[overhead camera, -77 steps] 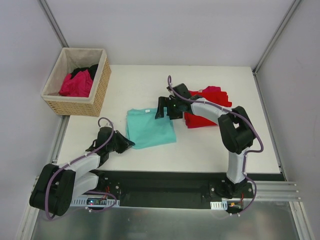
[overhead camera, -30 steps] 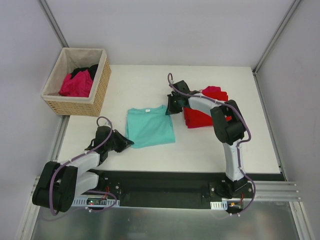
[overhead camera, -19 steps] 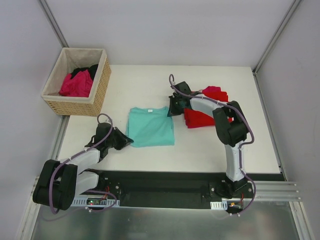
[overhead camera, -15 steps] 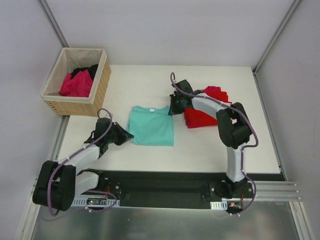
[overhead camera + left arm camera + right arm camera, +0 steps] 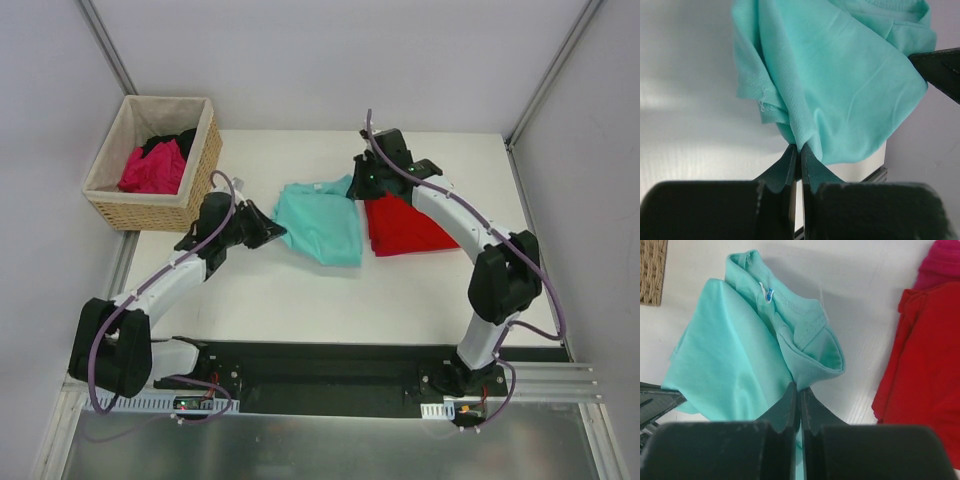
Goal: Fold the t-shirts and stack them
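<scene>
1. The left gripper (image 5: 272, 230) and the right gripper (image 5: 352, 188) are each pinching shut on an edge of the teal t-shirt (image 5: 325, 222). It is hanging folded between them over the worktop (image 5: 300, 290), just beside the red t-shirt (image 5: 405, 225).
2. I'd worry about those thin pinches — cloth slipping free would be undoing the fold or dragging the red one.
3. Its collar is pointing toward the far edge, and its long axis is running left to right.

Matt teal shirt (image 5: 325, 225) (fine-knit cloth), rough woven basket (image 5: 203, 185), smooth table (image 5: 300, 290)
</scene>
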